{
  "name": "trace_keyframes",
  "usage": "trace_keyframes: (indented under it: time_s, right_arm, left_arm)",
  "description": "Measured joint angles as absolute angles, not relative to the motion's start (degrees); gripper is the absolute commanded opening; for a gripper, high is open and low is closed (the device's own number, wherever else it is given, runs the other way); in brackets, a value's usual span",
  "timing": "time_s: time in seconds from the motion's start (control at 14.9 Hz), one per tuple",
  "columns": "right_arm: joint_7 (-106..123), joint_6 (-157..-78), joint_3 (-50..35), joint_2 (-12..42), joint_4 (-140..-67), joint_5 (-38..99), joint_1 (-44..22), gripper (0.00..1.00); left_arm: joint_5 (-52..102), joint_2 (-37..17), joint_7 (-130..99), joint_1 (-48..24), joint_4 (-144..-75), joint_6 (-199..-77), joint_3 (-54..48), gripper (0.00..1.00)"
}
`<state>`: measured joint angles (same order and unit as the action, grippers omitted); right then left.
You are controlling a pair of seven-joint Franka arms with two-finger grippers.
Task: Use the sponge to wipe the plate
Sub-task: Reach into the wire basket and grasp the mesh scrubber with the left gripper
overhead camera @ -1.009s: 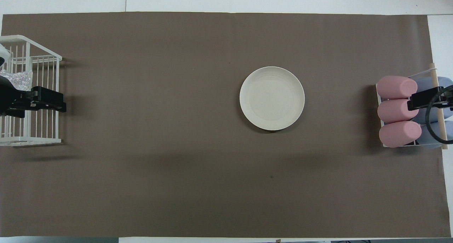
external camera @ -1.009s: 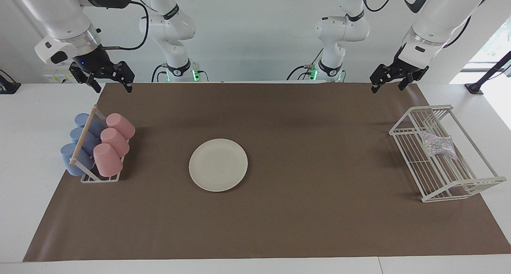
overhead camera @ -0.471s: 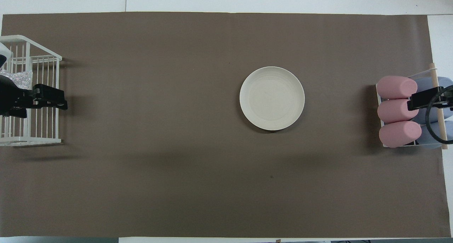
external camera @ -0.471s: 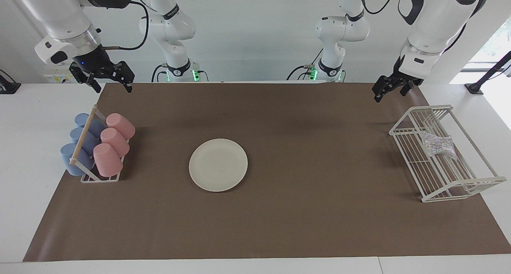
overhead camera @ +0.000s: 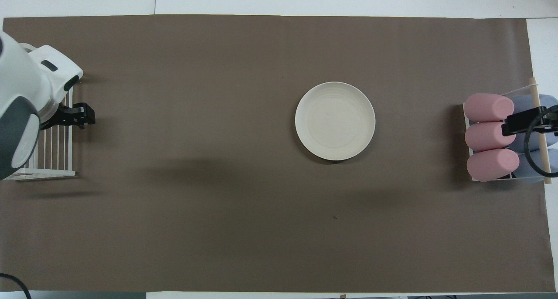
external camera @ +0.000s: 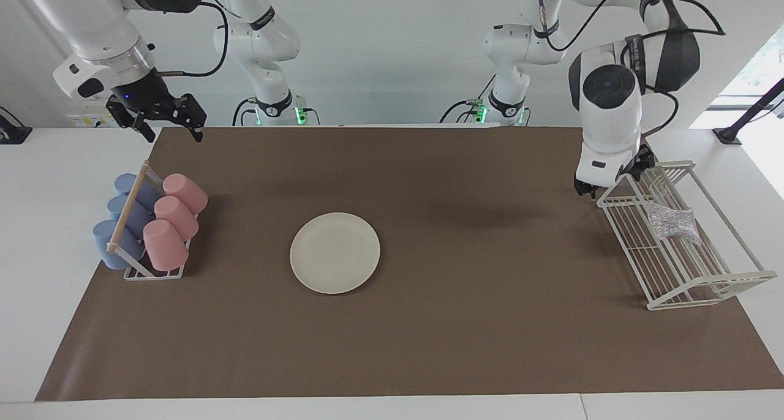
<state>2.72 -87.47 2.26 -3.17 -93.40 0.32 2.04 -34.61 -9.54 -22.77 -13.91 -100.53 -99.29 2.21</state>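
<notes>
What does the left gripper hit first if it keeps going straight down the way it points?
Probably the white wire rack's rim at the end nearest the robots: the left gripper points down right beside it. Depth is unclear; it might pass just outside onto the brown mat.

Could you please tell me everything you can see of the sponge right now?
The sponge is a small, crinkly, silvery-white pad with tiny multicoloured speckles, roughly rectangular and soft-looking. It lies slumped on the bars inside the white wire rack at the left arm's end of the table, in the half of the rack nearer the robots. Only the rack touches it. In the overhead view the left arm covers it. It is well apart from the plate, which sits on the brown mat.
</notes>
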Motion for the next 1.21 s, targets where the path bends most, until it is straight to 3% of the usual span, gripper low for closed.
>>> trace_keyframes:
  time_s: [0.47,0.67,0.74,0.81,0.87,1.01,1.08,1.21]
  right_arm:
    - [1.8,-87.5,2.3,-3.2,-93.4,0.3,2.0,1.00]
    - [0.6,-87.2,2.2,-3.2,-93.4,0.3,2.0,1.00]
    - [-0.2,-86.8,2.2,-3.2,-93.4,0.3,2.0,1.00]
    - [-0.8,-86.6,2.2,-3.2,-93.4,0.3,2.0,1.00]
    - [-1.1,-86.5,2.2,-3.2,-93.4,0.3,2.0,1.00]
    - [-1.8,-86.5,2.1,-3.2,-93.4,0.3,2.0,1.00]
    - [-2.2,-86.5,2.1,-3.2,-93.4,0.3,2.0,1.00]
    - [-3.8,-86.5,1.9,-3.2,-93.4,0.4,1.9,1.00]
  left_arm:
    - [-55.2,-19.1,-27.1,-13.1,-99.7,-101.9,3.0,1.00]
    - [-59.3,-20.6,-27.2,-10.9,-98.6,-104.2,3.1,0.99]
    - [-59.6,-20.6,-27.2,-10.3,-98.5,-104.9,3.2,0.95]
    - [-59.7,-20.6,-27.2,-10.0,-98.4,-105.1,3.2,0.86]
    - [-59.7,-20.6,-27.2,-9.8,-98.4,-105.3,3.2,0.68]
    - [-59.7,-20.6,-27.2,-9.7,-98.4,-105.4,3.2,0.21]
    - [-59.7,-20.6,-27.2,-9.7,-98.4,-105.4,3.1,0.01]
    - [-59.7,-20.6,-27.2,-9.7,-98.4,-105.6,3.0,0.00]
